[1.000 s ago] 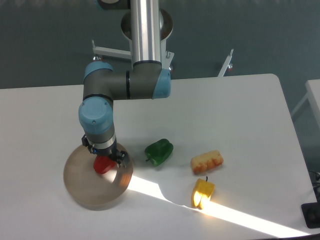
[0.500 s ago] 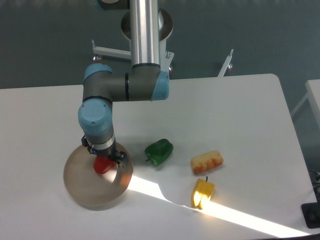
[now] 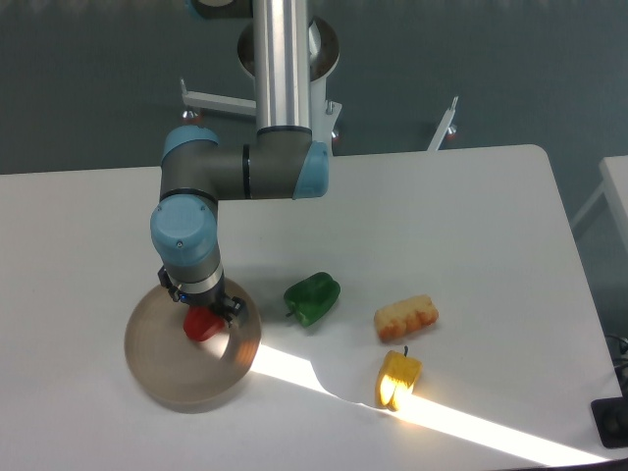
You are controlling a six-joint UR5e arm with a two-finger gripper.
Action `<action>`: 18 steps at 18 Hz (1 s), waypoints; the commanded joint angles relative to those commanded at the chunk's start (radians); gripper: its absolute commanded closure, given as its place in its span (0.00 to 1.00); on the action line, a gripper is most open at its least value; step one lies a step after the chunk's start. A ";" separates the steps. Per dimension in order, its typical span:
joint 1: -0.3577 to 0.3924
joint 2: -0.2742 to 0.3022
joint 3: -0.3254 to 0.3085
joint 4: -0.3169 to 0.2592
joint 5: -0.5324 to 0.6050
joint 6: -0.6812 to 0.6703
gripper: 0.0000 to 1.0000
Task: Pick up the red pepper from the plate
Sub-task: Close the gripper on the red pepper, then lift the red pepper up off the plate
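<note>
three peppers [image 3: 312,298], one plate [image 3: 167,368], one bread roll [image 3: 405,317]

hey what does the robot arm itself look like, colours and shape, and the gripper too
The arm is a polished silver tube with dark grey joint housings and light blue caps. The gripper is small and black, mostly hidden under the wrist; its details are too small to tell. No cables or markings show.

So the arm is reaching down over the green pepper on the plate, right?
Not quite. The camera view shows the gripper over the red pepper on the plate. The green pepper lies on the table beside the plate.
</note>
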 joint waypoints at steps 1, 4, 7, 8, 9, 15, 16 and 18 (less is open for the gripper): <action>0.000 0.002 0.000 0.000 0.000 0.000 0.22; 0.000 0.000 -0.002 0.002 0.000 0.005 0.26; 0.000 0.000 0.002 0.002 -0.002 0.009 0.43; 0.000 0.000 0.003 0.002 -0.003 0.011 0.46; 0.002 0.000 0.009 0.000 -0.003 0.014 0.50; 0.021 0.021 0.018 -0.006 -0.009 0.052 0.61; 0.031 0.035 0.018 -0.009 -0.009 0.070 0.61; 0.051 0.054 0.018 -0.014 -0.009 0.106 0.61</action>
